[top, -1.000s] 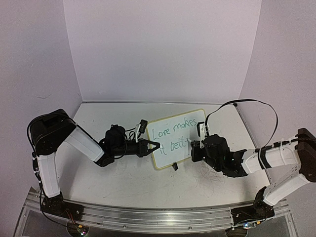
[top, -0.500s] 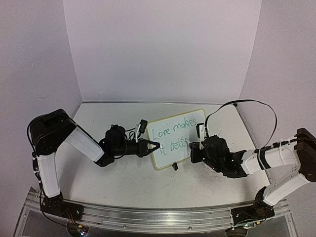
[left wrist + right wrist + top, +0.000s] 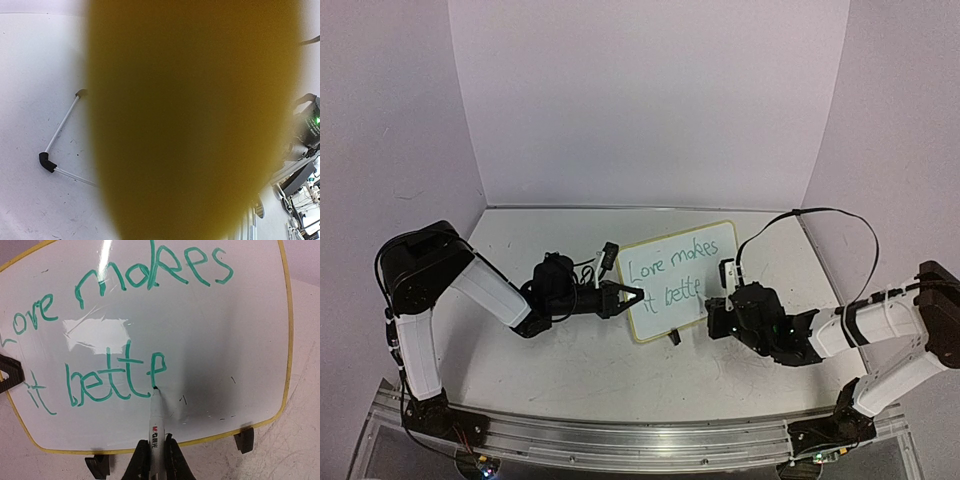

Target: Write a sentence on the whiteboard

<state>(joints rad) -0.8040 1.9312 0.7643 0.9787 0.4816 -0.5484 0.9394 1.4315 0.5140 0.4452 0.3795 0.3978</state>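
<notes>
The whiteboard (image 3: pixel 682 262) stands tilted on the table, its yellow frame around green writing: "Love makes it bette". My left gripper (image 3: pixel 636 296) is shut on the board's left edge. In the left wrist view a yellow-brown blur (image 3: pixel 190 120) fills the frame and hides the fingers. My right gripper (image 3: pixel 156 457) is shut on a white marker (image 3: pixel 156 422). The marker's tip touches the whiteboard (image 3: pixel 215 325) at the foot of the last letter. In the top view my right gripper (image 3: pixel 713 303) sits at the board's lower right corner.
Two black clip feet (image 3: pixel 244 440) (image 3: pixel 98 466) hold the board's lower edge. A thin white rod with a black elbow (image 3: pixel 47 161) lies on the table in the left wrist view. A black cable (image 3: pixel 820 212) loops above the right arm. White walls close in the table.
The right gripper has shifted slightly nearer and to the right with the marker, and a new letter "e" has appeared after "bett". The left arm and the board have not moved.
</notes>
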